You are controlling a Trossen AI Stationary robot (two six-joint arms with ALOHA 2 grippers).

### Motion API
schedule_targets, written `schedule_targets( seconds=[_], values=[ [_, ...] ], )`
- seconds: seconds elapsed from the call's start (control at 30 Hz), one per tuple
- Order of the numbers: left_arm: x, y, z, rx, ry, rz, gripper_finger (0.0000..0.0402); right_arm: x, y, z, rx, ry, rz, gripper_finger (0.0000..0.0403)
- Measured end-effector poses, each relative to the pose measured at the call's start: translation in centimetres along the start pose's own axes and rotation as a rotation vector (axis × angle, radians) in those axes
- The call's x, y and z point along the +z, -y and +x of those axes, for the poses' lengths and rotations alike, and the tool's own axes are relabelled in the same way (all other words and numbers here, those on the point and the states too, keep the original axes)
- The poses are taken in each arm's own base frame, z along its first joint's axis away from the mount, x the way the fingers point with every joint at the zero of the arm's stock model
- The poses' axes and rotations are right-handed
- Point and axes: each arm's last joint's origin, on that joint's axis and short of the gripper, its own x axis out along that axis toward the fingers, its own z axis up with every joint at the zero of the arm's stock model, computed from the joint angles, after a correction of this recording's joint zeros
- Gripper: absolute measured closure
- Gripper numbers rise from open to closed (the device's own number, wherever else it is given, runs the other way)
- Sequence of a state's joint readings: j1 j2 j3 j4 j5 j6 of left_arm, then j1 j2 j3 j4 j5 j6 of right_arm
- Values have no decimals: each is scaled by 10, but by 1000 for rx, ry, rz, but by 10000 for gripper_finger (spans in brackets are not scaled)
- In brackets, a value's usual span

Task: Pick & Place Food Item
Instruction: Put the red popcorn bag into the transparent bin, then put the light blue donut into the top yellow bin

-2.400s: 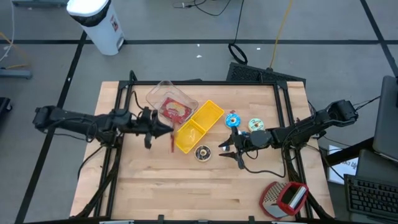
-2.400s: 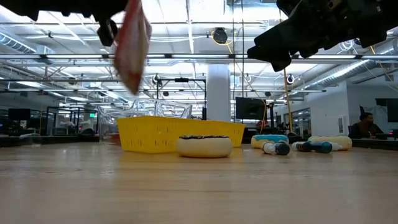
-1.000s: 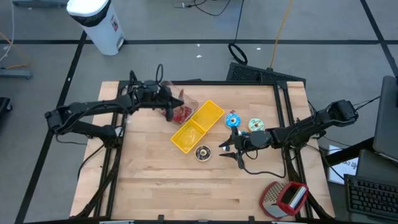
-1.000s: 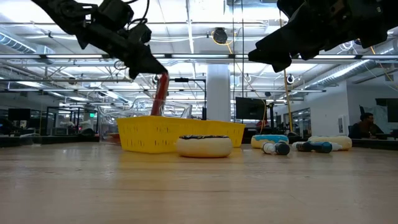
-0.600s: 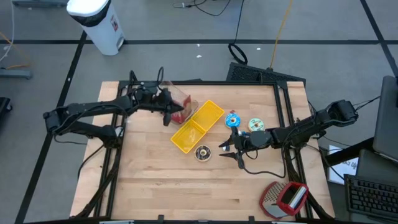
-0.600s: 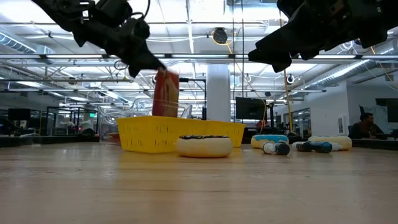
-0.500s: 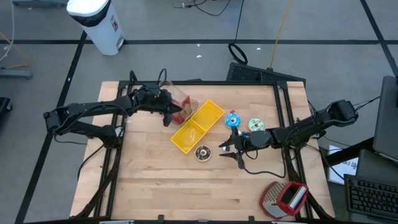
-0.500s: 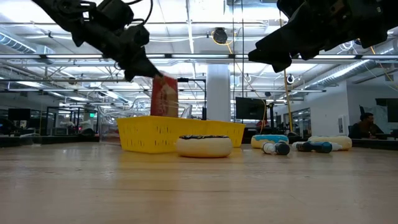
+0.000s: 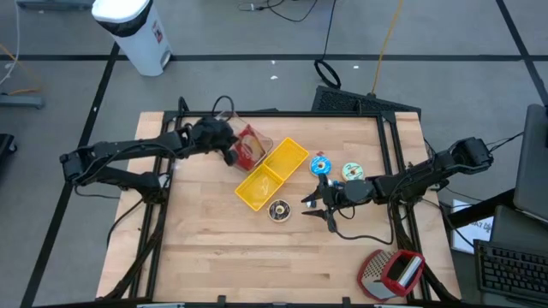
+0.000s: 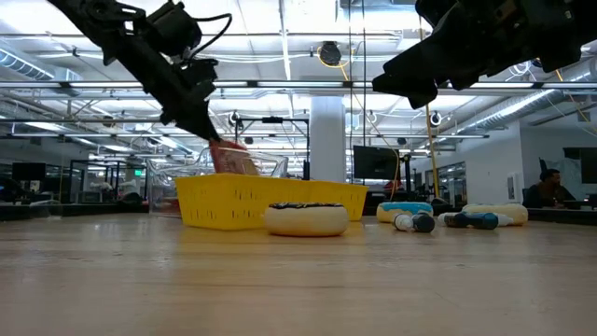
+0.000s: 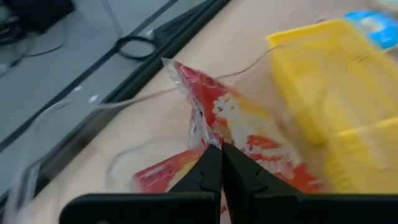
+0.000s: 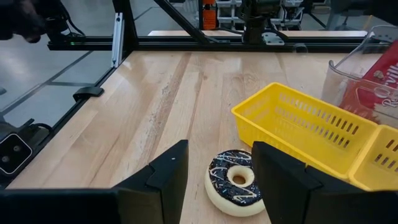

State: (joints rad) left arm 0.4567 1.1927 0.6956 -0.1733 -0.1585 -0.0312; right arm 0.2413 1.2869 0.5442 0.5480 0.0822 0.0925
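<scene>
Clamped on the red snack packet (image 9: 249,147), the left gripper (image 9: 231,154) is held over the clear container (image 9: 231,128); if released askew, the packet may be caught on the rim. The right gripper (image 9: 312,208) is parted, holding nothing.

This is a robotics lab set in a large open industrial hall. The low view looks across a butcher-block wooden table (image 10: 298,280) into a wide room with exposed ceiling trusses (image 10: 308,89), rows of strip lights, a white pillar (image 10: 327,140) and dark monitors (image 10: 375,162) on distant desks, where a person (image 10: 550,187) sits. From above, the table stands on a grey floor marked with dark lines, framed by black metal rails (image 9: 274,113), with loose cables (image 9: 325,70) trailing behind it. A white bin (image 9: 133,30) stands off one corner, and a keyboard (image 9: 512,269) lies beside the table's other side.
</scene>
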Motion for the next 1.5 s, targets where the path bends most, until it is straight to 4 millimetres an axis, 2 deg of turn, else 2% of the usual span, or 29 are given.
schedule_targets(
  seconds=[0.27, 0.4, 0.53, 0.7, 0.83, 0.9, 1.07, 1.27, 1.4, 1.5],
  values=[
    [-15, -5, -2, 169, -149, -35, 399, 0, 0, 0, 0, 0, 0, 238],
    [-22, -8, -3, 263, -196, -127, 380, 0, 0, 0, 0, 0, 0, 238],
    [-29, -10, -6, 319, -259, -153, 333, 0, 0, 0, 0, 0, 0, 238],
    [-34, -16, -7, 389, -302, -195, 244, 0, 0, 0, 0, 0, 0, 238],
    [-31, -15, -10, 316, -310, -163, 182, 0, 0, 0, 0, 0, 0, 238],
    [-22, -14, -16, 257, -276, -166, 160, 0, 0, 0, 0, 0, 0, 238],
    [10, -14, -42, 131, -191, -210, 124, 0, 0, 0, 0, 0, -1, 238],
    [44, -16, -99, -75, -74, -245, 104, 0, 0, 0, 0, 0, 0, 238],
    [48, -14, -137, -228, 19, -218, 101, -1, 0, 0, -1, -7, -1, 238],
    [42, -9, -161, -290, 123, -184, 102, -2, 0, 0, -2, -22, -1, 238]
  ],
)
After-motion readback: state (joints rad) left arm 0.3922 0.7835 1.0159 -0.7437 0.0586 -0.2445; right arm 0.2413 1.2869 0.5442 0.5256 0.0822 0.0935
